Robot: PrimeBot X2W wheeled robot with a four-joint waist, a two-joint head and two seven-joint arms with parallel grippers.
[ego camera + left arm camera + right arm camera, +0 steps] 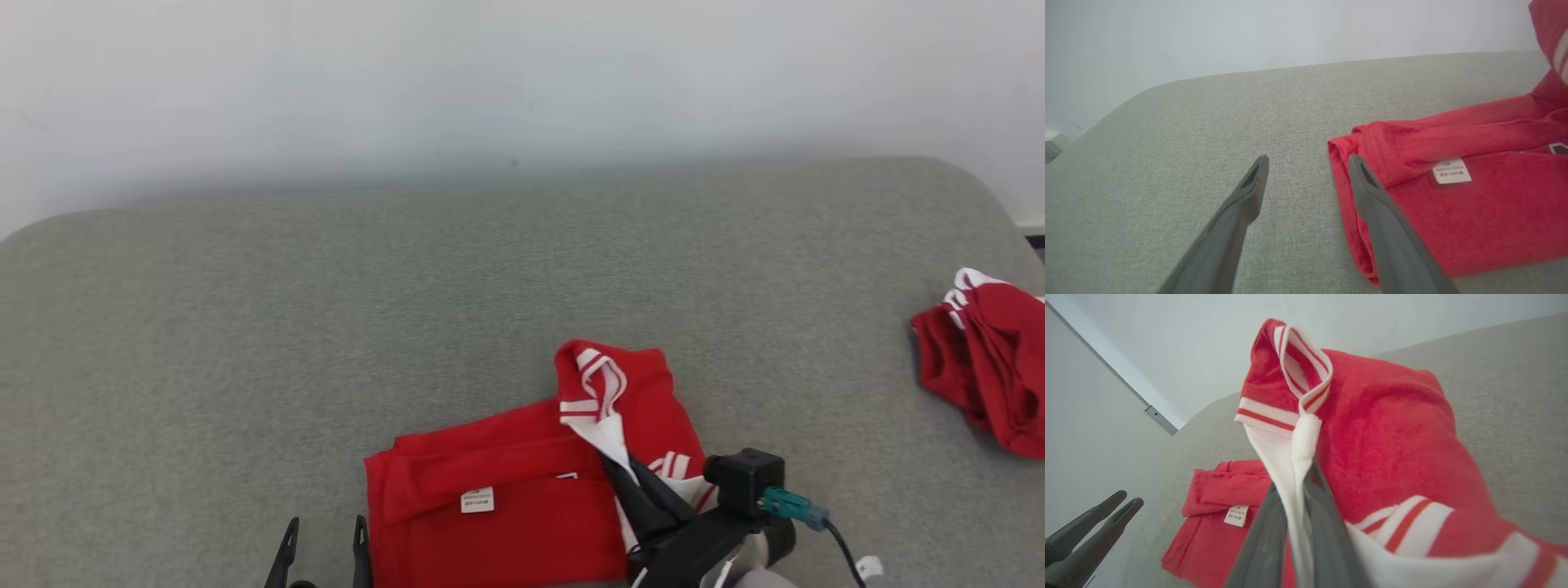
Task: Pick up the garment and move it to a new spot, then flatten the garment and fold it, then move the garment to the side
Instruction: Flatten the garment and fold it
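Observation:
The red garment (pixel 506 506) lies partly folded on the grey cushioned surface (pixel 408 286), close to its near edge, with a white care label showing. My right gripper (pixel 618 467) is shut on the white fabric by its striped trim, and that corner (pixel 592 384) is lifted above the rest. The right wrist view has the white cloth pinched between the fingers (pixel 1300 477), with the red garment (pixel 1392 437) draped behind. My left gripper (pixel 325 543) stands open just left of the garment's left edge. In its own view the left gripper (pixel 1308 163) has one finger over the hem of the garment (pixel 1474 204).
A second red piece of clothing with white stripes (pixel 988 367) lies crumpled at the right edge of the surface. A pale wall runs behind. The surface's left and far parts are bare grey fabric (pixel 1208 122). My left gripper (pixel 1122 500) is at the lower left of the right wrist view.

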